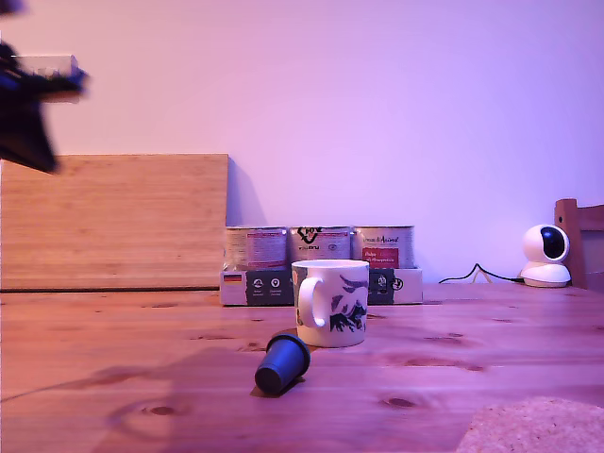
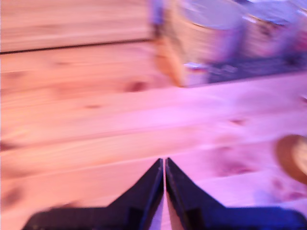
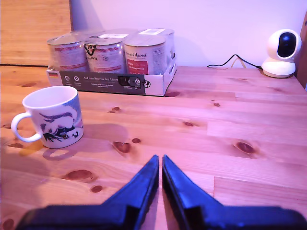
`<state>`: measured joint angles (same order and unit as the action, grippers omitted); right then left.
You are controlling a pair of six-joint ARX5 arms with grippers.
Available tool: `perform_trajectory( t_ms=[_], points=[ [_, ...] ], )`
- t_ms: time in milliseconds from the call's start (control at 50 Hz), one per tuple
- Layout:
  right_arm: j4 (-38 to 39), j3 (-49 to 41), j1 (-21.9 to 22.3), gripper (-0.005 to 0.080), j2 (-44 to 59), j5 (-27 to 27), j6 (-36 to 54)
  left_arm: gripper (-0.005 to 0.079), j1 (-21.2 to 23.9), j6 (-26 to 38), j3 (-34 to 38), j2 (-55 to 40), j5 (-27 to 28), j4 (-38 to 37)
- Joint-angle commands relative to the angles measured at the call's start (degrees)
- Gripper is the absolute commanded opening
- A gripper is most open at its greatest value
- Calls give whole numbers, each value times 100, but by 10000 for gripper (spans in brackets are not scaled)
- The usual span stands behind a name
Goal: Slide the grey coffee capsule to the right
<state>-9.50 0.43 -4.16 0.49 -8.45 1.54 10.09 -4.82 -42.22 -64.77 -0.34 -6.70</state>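
Note:
The grey coffee capsule (image 1: 281, 363) lies on its side on the wooden table (image 1: 113, 377), just in front of the white mug (image 1: 331, 302) and slightly toward the exterior view's left of it. Neither wrist view shows the capsule. My first gripper (image 2: 164, 160) is shut with nothing in it, above bare tabletop in a motion-blurred picture. My second gripper (image 3: 159, 157) is also shut and empty, and hangs over the table with the mug (image 3: 50, 116) ahead and off to one side. A dark blurred arm (image 1: 24, 109) shows at the exterior view's upper left, well away from the capsule.
A cardboard tray of cans (image 1: 319, 260) stands behind the mug. A wooden board (image 1: 113, 222) leans on the wall at the exterior view's left. A small white camera (image 1: 546, 255) with its cable sits at the back right. A cork mat (image 1: 533, 425) lies at the front right.

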Motion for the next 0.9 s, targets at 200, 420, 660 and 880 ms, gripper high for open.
perform_trajectory(
  t_ms=[200, 420, 660, 880],
  points=[
    [2, 13, 4, -12, -2, -4, -4, -20, -413, 699, 166, 748, 671, 52],
    [2, 13, 4, -12, -2, -4, -4, -20, -564, 625, 531, 1375, 820, 79],
    [2, 13, 4, -12, -2, -4, -4, -20, -623, 179, 1276, 2179, 444, 208],
    [2, 13, 4, -12, -2, -4, -4, -20, -623, 63, 1687, 2953, 363, 201]
  ],
)
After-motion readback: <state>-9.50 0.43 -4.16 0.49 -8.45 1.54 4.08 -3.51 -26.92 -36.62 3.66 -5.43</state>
